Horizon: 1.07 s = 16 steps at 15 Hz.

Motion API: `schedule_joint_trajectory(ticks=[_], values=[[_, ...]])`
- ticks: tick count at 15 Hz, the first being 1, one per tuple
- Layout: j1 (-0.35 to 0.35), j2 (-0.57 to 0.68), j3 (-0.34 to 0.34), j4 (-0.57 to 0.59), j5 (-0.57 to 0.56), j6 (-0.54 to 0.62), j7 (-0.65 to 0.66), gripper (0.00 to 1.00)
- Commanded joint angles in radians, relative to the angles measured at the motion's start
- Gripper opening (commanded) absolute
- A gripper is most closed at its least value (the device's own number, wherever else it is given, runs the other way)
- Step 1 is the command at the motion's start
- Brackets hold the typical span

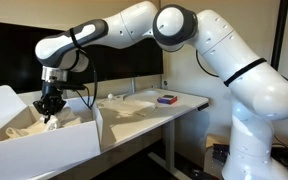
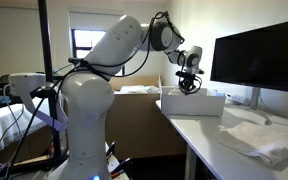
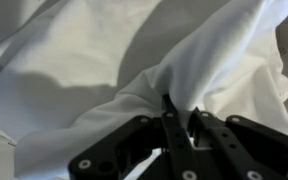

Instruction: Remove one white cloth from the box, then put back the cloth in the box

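Pinching a fold of the white cloth (image 3: 134, 60), the claw (image 3: 180, 118) has its dark fingers (image 3: 168, 125) pressed together on the fabric in the wrist view. The cloth draws up into a peak where they meet. The rest of it spreads below in soft creases and fills that view.

In an exterior view the arm (image 1: 134, 25) stretches across the tabletop (image 1: 189, 100) and bends down so that the claw (image 1: 49, 108) points into the open top of the box (image 1: 44, 148). The box stands at the end of the tabletop farthest from the robot's base, and its flap lid is raised on the outer side. Crumpled white fabric shows inside the box under the claw, so the held cloth is still within the walls, not clear of them.

Seen from behind the robot, the claw (image 2: 189, 88) sits just above the rim of the box (image 2: 194, 104) at the far end of the tabletop (image 2: 209, 135).

A spare cloth (image 1: 134, 108) lies rumpled on the middle of the tabletop, well apart from the box, and it shows again near the front corner (image 2: 264, 140). A small blue-and-red object (image 1: 167, 99) rests near the back edge, toward the end by the robot's base. A dark monitor (image 2: 259, 45) stands along one long edge.
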Motion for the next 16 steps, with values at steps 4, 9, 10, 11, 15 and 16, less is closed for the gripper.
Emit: schedule_joint_trajectory(ticks=[4, 9, 10, 11, 15, 16], values=[[0.003, -0.094, 0.008, -0.029, 0.013, -0.007, -0.011, 0.07], [0.006, -0.159, 0.008, -0.03, 0.006, -0.038, -0.022, 0.07], [0.007, -0.17, 0.007, -0.03, 0.005, -0.043, -0.022, 0.07], [0.007, -0.186, 0.004, -0.029, 0.002, -0.054, -0.023, 0.07], [-0.001, -0.241, -0.008, -0.02, -0.013, -0.1, -0.035, 0.07], [-0.004, -0.25, -0.011, -0.017, -0.013, -0.111, -0.039, 0.07]])
